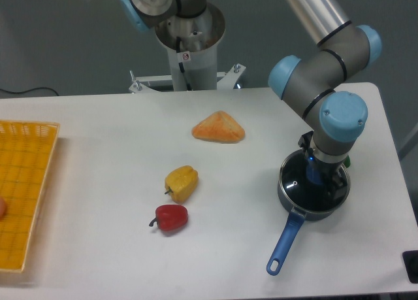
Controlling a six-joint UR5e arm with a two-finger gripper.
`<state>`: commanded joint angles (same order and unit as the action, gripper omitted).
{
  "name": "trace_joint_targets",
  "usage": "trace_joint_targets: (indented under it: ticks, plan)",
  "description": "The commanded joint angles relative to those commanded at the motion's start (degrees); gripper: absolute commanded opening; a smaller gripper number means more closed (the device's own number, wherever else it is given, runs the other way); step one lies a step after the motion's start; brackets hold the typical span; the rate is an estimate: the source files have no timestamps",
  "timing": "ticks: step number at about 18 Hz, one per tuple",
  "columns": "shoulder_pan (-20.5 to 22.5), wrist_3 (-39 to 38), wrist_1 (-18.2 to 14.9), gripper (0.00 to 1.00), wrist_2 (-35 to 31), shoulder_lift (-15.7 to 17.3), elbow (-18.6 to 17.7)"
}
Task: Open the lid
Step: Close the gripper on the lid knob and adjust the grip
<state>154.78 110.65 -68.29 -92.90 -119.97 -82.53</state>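
The lid (295,182), clear glass with a thin metal rim, lies flat on the dark saucepan (312,210) at the right of the table. Its blue knob (313,172) shows just under the wrist. My gripper (319,174) hangs straight down over the lid's centre. The dark fingers (338,182) stand on either side of the knob with a gap still showing, so the gripper looks open. The wrist hides the fingertips.
The saucepan's long blue handle (285,244) points toward the front edge. An orange triangular piece (218,127), a yellow pepper (181,182) and a red pepper (171,217) lie mid-table. A yellow basket (23,195) sits at the left edge. The table's right edge is close to the pan.
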Motion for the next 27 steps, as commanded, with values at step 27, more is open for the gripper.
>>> trace_joint_targets:
  ticks: [27]
  plan:
    - [1.2, 4.2, -3.4, 0.7, -0.7, 0.1, 1.3]
